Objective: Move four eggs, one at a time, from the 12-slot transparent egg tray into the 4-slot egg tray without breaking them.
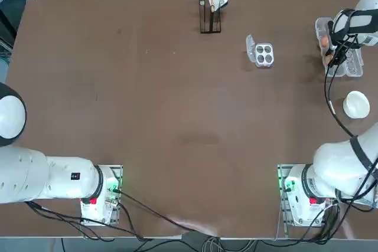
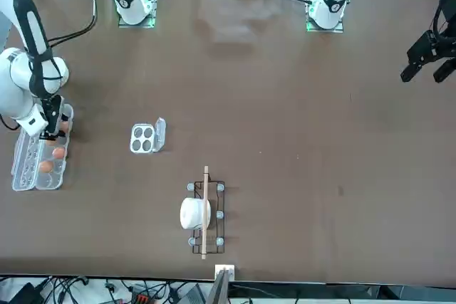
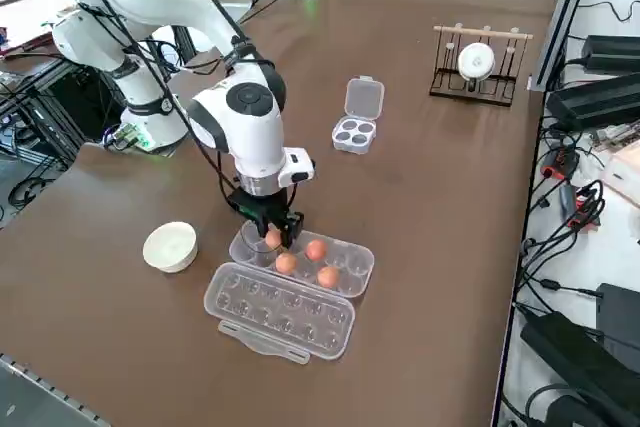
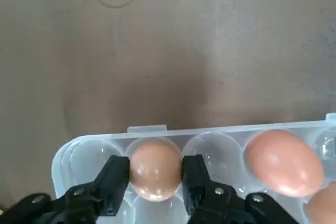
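The black two-finger right gripper point(image 4: 155, 174) is down in the long clear plastic 12-slot egg tray point(image 3: 345, 272), and its fingers point(image 4: 114, 179) pinch one small orange-brown egg point(image 4: 155, 169) from both sides. That egg sits in a cup near one end of the tray, so it does not look lifted out yet. Three more orange-brown eggs point(image 3: 314, 250) wait in cups close by, which makes four eggs in the long tray in all. The tray's clear lid point(image 3: 282, 310) lies open flat beside it. I think the job is only starting, because no egg has been moved. A white round bowl point(image 3: 169, 246) sits on the brown table point(image 1: 165, 116) near the long tray, off to one side. Farther along the table is the small square clear 4-slot egg tray point(image 3: 354, 133), with its lid flap point(image 3: 363, 99) standing open and all four cups empty. The table between the two trays is bare, so nothing blocks the way. Far off at the table's edge stands a dark wire rack point(image 3: 477, 75) with a wooden stick and a white cup point(image 3: 475, 60) on it, well away from the path.
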`<state>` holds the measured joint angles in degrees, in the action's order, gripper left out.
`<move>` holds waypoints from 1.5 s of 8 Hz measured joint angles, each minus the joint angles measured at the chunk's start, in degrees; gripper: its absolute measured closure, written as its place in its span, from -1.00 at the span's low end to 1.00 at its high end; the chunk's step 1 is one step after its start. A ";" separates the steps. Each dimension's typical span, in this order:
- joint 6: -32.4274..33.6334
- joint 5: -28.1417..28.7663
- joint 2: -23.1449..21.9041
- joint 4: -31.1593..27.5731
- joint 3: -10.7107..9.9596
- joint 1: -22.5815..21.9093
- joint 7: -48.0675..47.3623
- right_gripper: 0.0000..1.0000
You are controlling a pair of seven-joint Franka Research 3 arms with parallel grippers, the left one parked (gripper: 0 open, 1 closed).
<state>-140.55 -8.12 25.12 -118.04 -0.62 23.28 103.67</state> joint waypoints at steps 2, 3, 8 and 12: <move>0.95 0.00 -0.38 0.37 0.00 0.11 0.00 -0.16; 2.97 0.00 -1.30 1.22 -0.02 0.17 0.00 -0.16; 22.46 0.26 -11.37 8.57 1.08 -2.79 -14.17 -0.16; 28.44 5.04 -12.96 7.57 2.53 -14.45 -42.05 -0.16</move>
<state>-112.11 -3.08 12.16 -110.47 1.91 8.83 61.62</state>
